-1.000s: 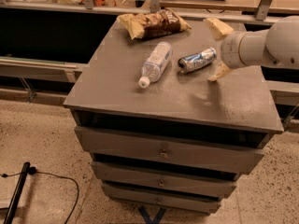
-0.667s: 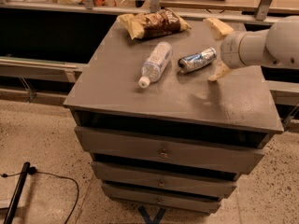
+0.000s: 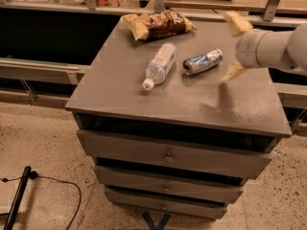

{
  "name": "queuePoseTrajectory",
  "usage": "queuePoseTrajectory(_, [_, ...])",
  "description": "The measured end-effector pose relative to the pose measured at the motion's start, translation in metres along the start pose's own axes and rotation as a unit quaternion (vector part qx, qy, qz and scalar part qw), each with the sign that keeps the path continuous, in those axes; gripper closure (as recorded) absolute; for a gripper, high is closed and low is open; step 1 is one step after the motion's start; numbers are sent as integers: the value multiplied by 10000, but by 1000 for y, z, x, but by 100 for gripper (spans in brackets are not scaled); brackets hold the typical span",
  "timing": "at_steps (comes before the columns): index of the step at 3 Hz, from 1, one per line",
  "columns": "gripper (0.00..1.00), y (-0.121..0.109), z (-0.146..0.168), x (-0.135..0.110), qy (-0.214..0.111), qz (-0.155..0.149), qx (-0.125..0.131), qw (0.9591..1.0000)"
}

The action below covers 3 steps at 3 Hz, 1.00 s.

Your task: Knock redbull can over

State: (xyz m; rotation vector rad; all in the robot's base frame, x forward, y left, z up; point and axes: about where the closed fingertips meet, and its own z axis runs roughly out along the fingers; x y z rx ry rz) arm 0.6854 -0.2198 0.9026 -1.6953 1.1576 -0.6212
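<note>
The redbull can lies unmoved on its side near the counter's middle, and my empty, wide-spread gripper has backed toward the right edge, so I judge it done.

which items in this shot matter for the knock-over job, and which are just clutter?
Job:
- redbull can, lying on its side on the cabinet top
- gripper, open, just right of the can

Lying about:
- water bottle, on its side, left of the can
- snack bag, at the back edge
</note>
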Motion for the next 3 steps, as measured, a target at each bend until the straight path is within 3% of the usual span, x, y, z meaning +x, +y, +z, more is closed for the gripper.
queuePoseTrajectory(1, [0, -41, -58, 21, 224, 1011, 1476, 9836])
queuePoseTrajectory(2, [0, -52, -72, 23, 310, 1092, 1676, 9793])
queuePoseTrajectory(3, [0, -51, -70, 22, 294, 1078, 1643, 9801])
